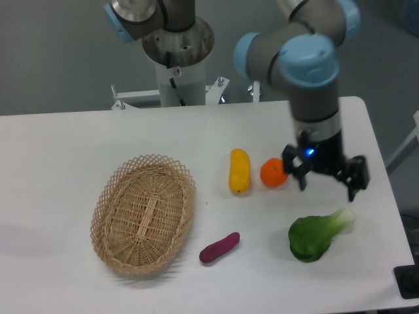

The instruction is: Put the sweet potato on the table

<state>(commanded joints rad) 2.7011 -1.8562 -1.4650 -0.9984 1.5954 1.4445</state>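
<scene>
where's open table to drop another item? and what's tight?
Free: the table's whole left and back strip behind the basket, and the front edge below the sweet potato. Crowded: right-centre, where yellow vegetable, orange, bok choy and the open gripper cluster.

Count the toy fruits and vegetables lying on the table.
4. The sweet potato lies near the front, right of the basket. The yellow vegetable and the orange fruit sit side by side mid-table. The leafy green lies front right. None looks hidden.
</scene>
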